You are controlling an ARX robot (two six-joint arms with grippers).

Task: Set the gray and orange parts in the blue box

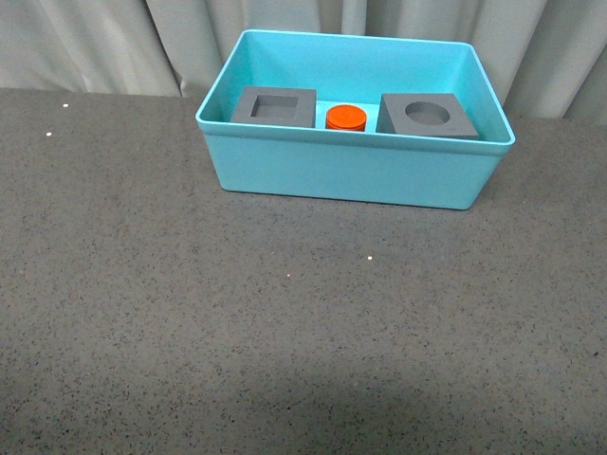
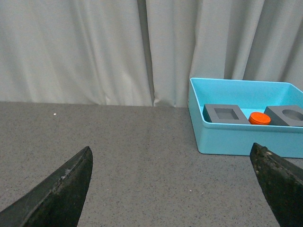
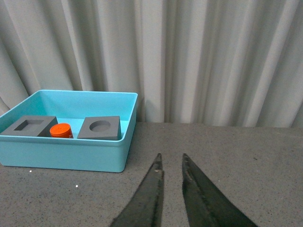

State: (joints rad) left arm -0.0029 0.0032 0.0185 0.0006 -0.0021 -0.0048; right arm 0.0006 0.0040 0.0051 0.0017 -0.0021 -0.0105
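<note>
All three parts lay inside the blue box (image 1: 353,171) on the bench (image 1: 285,322): square-recess gray cube (image 1: 275,106), orange cylinder (image 1: 346,118) between, round-recess gray cube (image 1: 429,116). The left claw (image 2: 173,189) stood wide open and empty; the right claw (image 3: 171,172) was nearly closed, holding nothing, both well clear of the box. Loading looked complete, so the sound move was judged to be keeping both arms back without nudging the box.

The blue box (image 1: 351,171) wall hides both cubes' lower halves.
</note>
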